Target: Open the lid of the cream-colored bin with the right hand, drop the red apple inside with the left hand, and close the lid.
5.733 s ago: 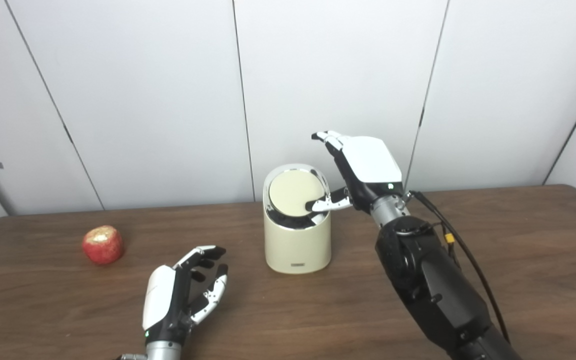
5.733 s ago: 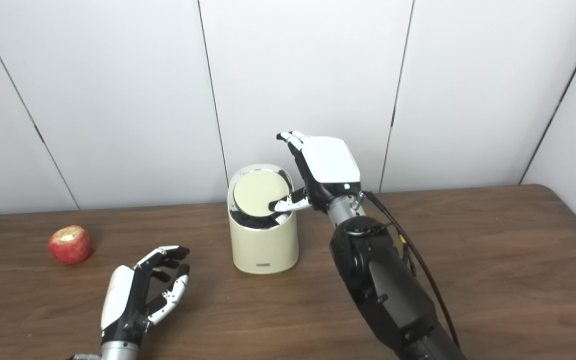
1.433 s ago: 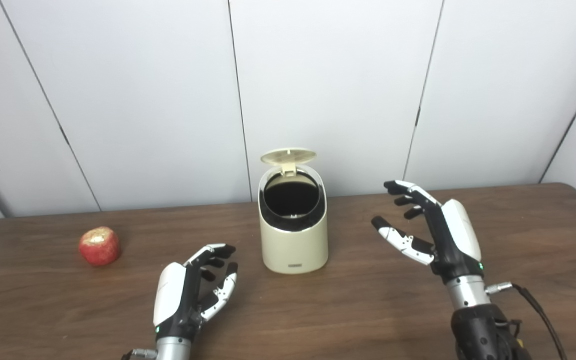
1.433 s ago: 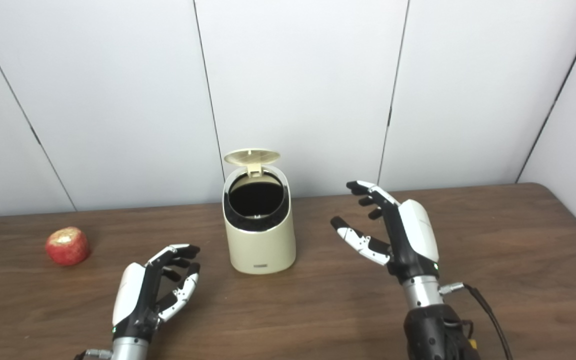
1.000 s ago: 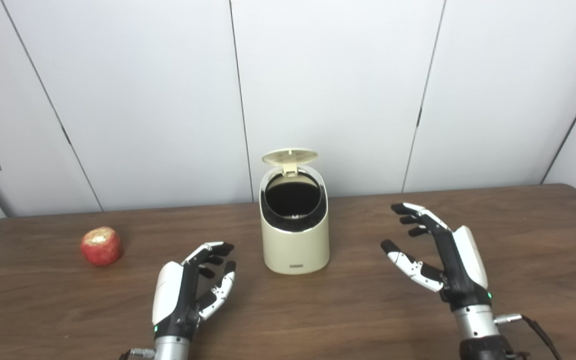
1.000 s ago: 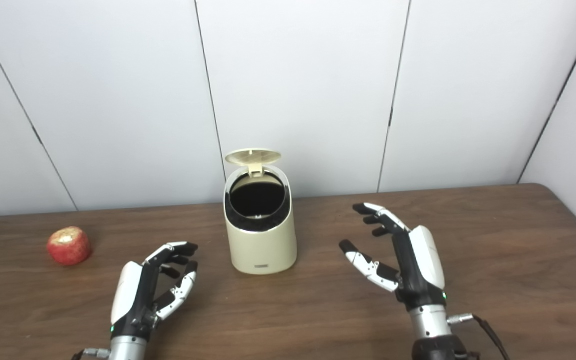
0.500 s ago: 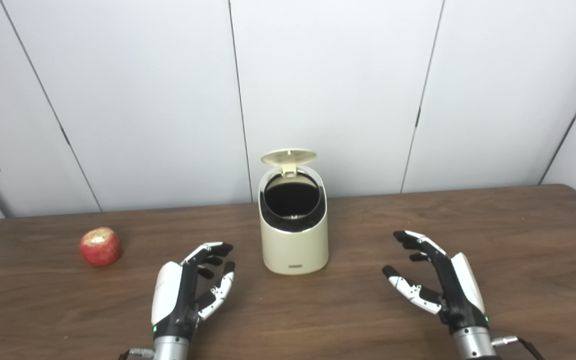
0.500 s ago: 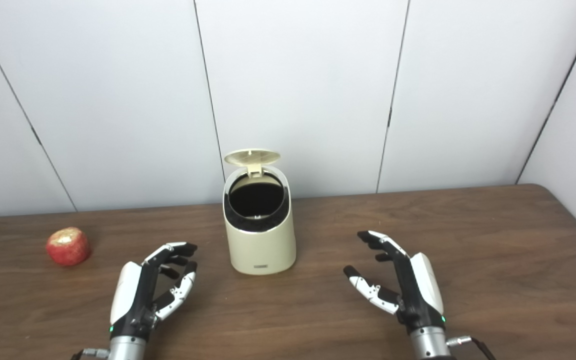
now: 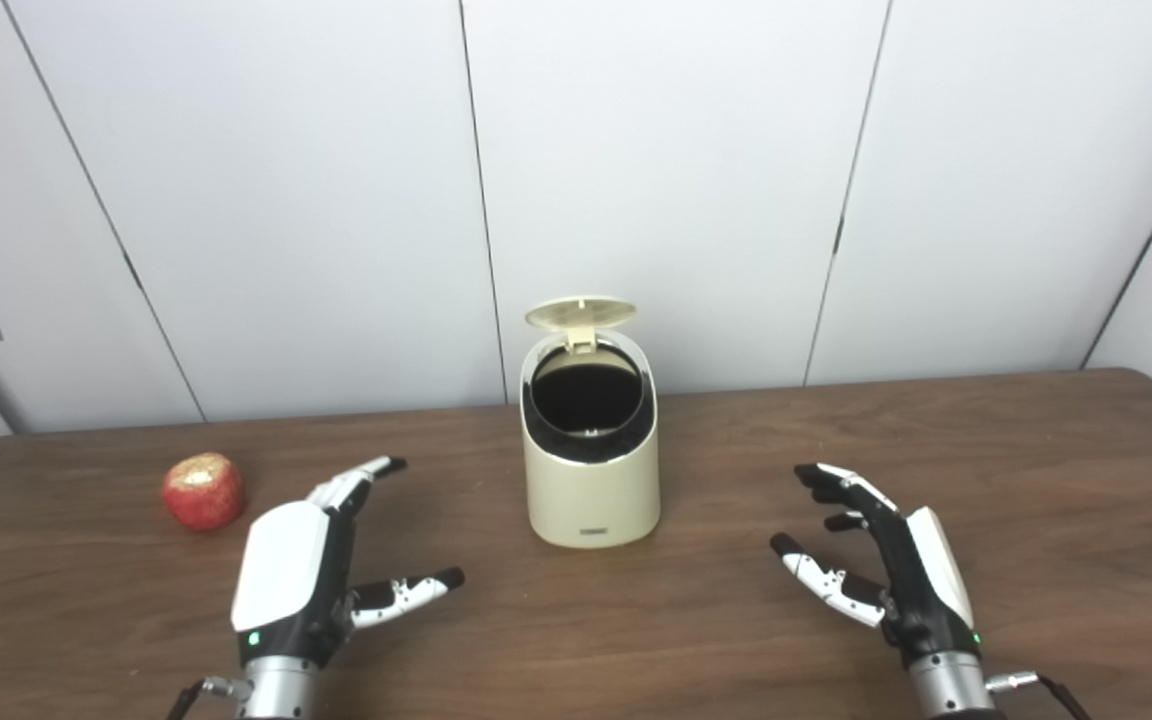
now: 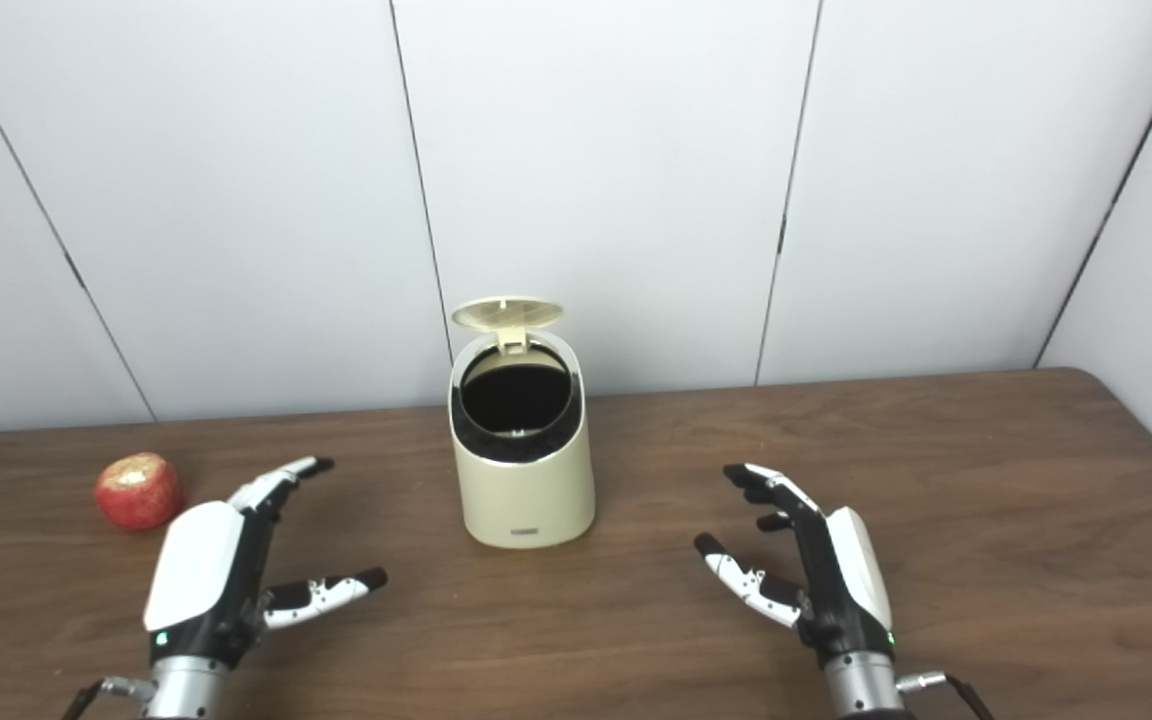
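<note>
Both forearms cut off at bottom edge; only the black-and-white left hand [image 9: 291,570] and right hand [image 9: 901,580] show. Inside of the cream-colored cylindrical bin [image 9: 591,480] is dark, bottom unreadable. Small label low on its front too small to read, brown wooden desk [image 9: 1036,450] cropped at both sides.

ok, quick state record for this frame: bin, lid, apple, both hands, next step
bin: cream-colored bin upright mid-table, dark interior visible
lid: lid flipped up at the back, opening clear
apple: red apple on the table, left of the bin, not held
left hand: left hand open, fingers spread, near the apple but not touching it
right hand: right hand open, empty, low over the table right of the bin
next step: likely left hand reaches for the apple
</note>
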Controlling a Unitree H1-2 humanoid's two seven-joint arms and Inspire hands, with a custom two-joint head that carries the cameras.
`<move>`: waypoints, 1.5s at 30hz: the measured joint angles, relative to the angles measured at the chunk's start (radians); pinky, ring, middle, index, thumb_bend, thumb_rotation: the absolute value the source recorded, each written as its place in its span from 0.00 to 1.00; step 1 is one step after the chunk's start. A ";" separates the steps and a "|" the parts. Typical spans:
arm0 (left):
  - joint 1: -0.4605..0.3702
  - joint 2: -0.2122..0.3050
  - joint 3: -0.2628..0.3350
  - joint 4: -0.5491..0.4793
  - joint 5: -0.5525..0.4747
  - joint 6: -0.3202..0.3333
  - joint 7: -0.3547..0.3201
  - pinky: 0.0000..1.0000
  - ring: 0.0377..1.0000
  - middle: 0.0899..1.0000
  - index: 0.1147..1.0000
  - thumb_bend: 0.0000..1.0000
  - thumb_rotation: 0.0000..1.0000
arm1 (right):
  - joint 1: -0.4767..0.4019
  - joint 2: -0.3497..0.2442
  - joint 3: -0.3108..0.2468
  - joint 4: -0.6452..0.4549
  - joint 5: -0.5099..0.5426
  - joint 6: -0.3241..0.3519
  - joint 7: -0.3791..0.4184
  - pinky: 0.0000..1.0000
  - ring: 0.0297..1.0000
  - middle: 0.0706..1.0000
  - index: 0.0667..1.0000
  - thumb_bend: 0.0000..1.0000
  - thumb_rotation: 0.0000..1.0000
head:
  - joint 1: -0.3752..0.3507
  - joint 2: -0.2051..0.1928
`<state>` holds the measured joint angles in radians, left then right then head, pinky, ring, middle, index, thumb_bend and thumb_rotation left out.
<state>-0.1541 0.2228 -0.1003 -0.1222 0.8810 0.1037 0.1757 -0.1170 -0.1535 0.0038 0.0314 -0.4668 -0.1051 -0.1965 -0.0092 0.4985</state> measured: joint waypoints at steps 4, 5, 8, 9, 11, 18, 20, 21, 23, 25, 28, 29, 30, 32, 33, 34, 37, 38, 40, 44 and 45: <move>-0.004 0.019 0.045 -0.046 0.021 0.033 0.007 0.65 0.80 0.81 0.83 1.00 0.41 | 0.001 0.000 0.002 -0.004 -0.007 0.020 0.000 0.65 0.75 0.76 0.74 0.27 0.33 | 0.006 0.005; -0.007 0.027 0.060 -0.054 0.023 0.035 0.013 0.62 0.78 0.81 0.83 1.00 0.42 | 0.002 0.001 0.002 -0.005 -0.010 0.026 0.000 0.65 0.75 0.75 0.74 0.27 0.34 | 0.008 0.005; -0.021 0.072 0.115 -0.061 0.043 0.050 0.024 0.63 0.79 0.81 0.82 1.00 0.42 | 0.005 0.001 0.004 -0.010 -0.016 0.038 0.000 0.64 0.75 0.75 0.74 0.27 0.34 | 0.029 -0.001; -0.026 0.086 0.136 -0.062 0.044 0.060 0.025 0.63 0.79 0.81 0.82 1.00 0.42 | 0.006 0.001 0.004 -0.010 -0.016 0.043 0.000 0.63 0.74 0.75 0.74 0.27 0.34 | 0.029 -0.002; -0.035 0.110 0.178 -0.065 0.045 0.082 0.027 0.62 0.81 0.83 0.84 1.00 0.41 | 0.007 -0.001 0.003 -0.010 -0.016 0.047 0.000 0.62 0.74 0.75 0.74 0.26 0.31 | 0.043 -0.006; -0.041 0.160 0.276 -0.056 0.005 0.109 0.061 0.63 0.83 0.88 0.88 1.00 0.34 | 0.007 -0.005 0.003 -0.007 -0.020 0.044 -0.002 0.63 0.73 0.74 0.73 0.26 0.22 | 0.098 -0.015; -0.048 0.160 0.292 -0.057 -0.003 0.156 0.042 0.58 0.77 0.83 0.82 1.00 0.34 | 0.007 -0.016 0.000 -0.002 -0.017 0.042 -0.002 0.60 0.72 0.73 0.73 0.26 0.18 | 0.149 -0.025; -0.051 0.159 0.293 -0.057 -0.001 0.176 0.033 0.57 0.76 0.82 0.81 1.00 0.34 | 0.007 -0.024 -0.002 0.002 -0.015 0.041 -0.002 0.60 0.72 0.73 0.73 0.26 0.18 | 0.156 -0.026; -0.054 0.158 0.292 -0.057 0.000 0.204 0.020 0.57 0.74 0.80 0.80 1.00 0.32 | 0.006 -0.038 -0.007 0.008 -0.010 0.039 -0.002 0.45 0.58 0.64 0.73 0.26 0.10 | 0.205 -0.031; -0.054 0.154 0.291 -0.054 -0.003 0.218 0.020 0.59 0.75 0.81 0.81 1.00 0.32 | 0.006 -0.049 -0.015 0.014 0.002 0.025 -0.004 0.42 0.56 0.63 0.73 0.26 0.07 | 0.247 -0.035; -0.058 0.139 0.291 -0.035 -0.024 0.237 0.020 0.61 0.76 0.81 0.82 1.00 0.35 | 0.003 -0.071 -0.024 0.029 0.025 0.008 -0.004 0.46 0.60 0.66 0.72 0.26 0.06 | 0.279 -0.037; -0.059 0.131 0.290 -0.025 -0.029 0.243 0.020 0.62 0.77 0.82 0.83 1.00 0.36 | 0.002 -0.077 -0.029 0.034 0.032 0.003 -0.003 0.47 0.61 0.66 0.72 0.26 0.05 | 0.329 -0.040; -0.059 0.125 0.288 -0.018 -0.034 0.252 0.020 0.63 0.77 0.82 0.83 1.00 0.37 | 0.001 -0.083 -0.034 0.039 0.039 -0.003 -0.003 0.47 0.61 0.66 0.72 0.26 0.03 | 0.330 -0.040; -0.061 0.111 0.282 -0.002 -0.042 0.271 0.020 0.62 0.76 0.82 0.83 1.00 0.37 | 0.000 -0.099 -0.040 0.046 0.050 -0.010 -0.003 0.46 0.61 0.66 0.71 0.25 0.04 | 0.377 -0.040; -0.062 0.106 0.283 0.007 -0.053 0.272 0.020 0.61 0.76 0.82 0.83 1.00 0.37 | 0.001 -0.105 -0.043 0.047 0.054 -0.011 0.000 0.49 0.63 0.68 0.71 0.25 0.08 | 0.388 -0.041; -0.064 0.101 0.284 0.014 -0.070 0.275 0.020 0.61 0.76 0.82 0.83 1.00 0.37 | 0.003 -0.108 -0.046 0.046 0.066 -0.011 0.006 0.45 0.59 0.65 0.71 0.24 0.10 | 0.405 -0.043; -0.072 0.078 0.284 0.015 -0.106 0.285 0.020 0.60 0.76 0.83 0.84 1.00 0.40 | 0.004 -0.108 -0.059 0.042 0.105 -0.010 0.022 0.41 0.56 0.63 0.69 0.22 0.19 | 0.436 -0.046; -0.078 0.072 0.284 0.015 -0.117 0.290 0.020 0.61 0.77 0.83 0.84 1.00 0.40 | 0.004 -0.109 -0.060 0.041 0.109 -0.010 0.027 0.42 0.58 0.64 0.68 0.21 0.27 | 0.455 -0.046; -0.086 0.067 0.280 0.015 -0.126 0.303 0.020 0.63 0.78 0.83 0.85 1.00 0.41 | 0.004 -0.113 -0.059 0.041 0.109 -0.014 0.034 0.40 0.58 0.64 0.66 0.20 0.40 | 0.492 -0.054; -0.102 0.066 0.273 0.041 -0.142 0.315 0.021 0.66 0.79 0.83 0.85 1.00 0.41 | 0.002 -0.144 -0.055 0.066 0.087 -0.058 0.036 0.34 0.53 0.61 0.62 0.22 0.60 | 0.525 -0.064; -0.107 0.067 0.271 0.061 -0.143 0.317 0.023 0.66 0.79 0.83 0.85 1.00 0.42 | -0.002 -0.151 -0.054 0.080 0.084 -0.070 0.034 0.32 0.51 0.61 0.62 0.24 0.65 | 0.526 -0.064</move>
<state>-0.2607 0.2894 0.1705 -0.0616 0.7379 0.4211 0.1985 -0.1189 -0.3047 -0.0507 0.1118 -0.3825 -0.1754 -0.1621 0.5169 0.4341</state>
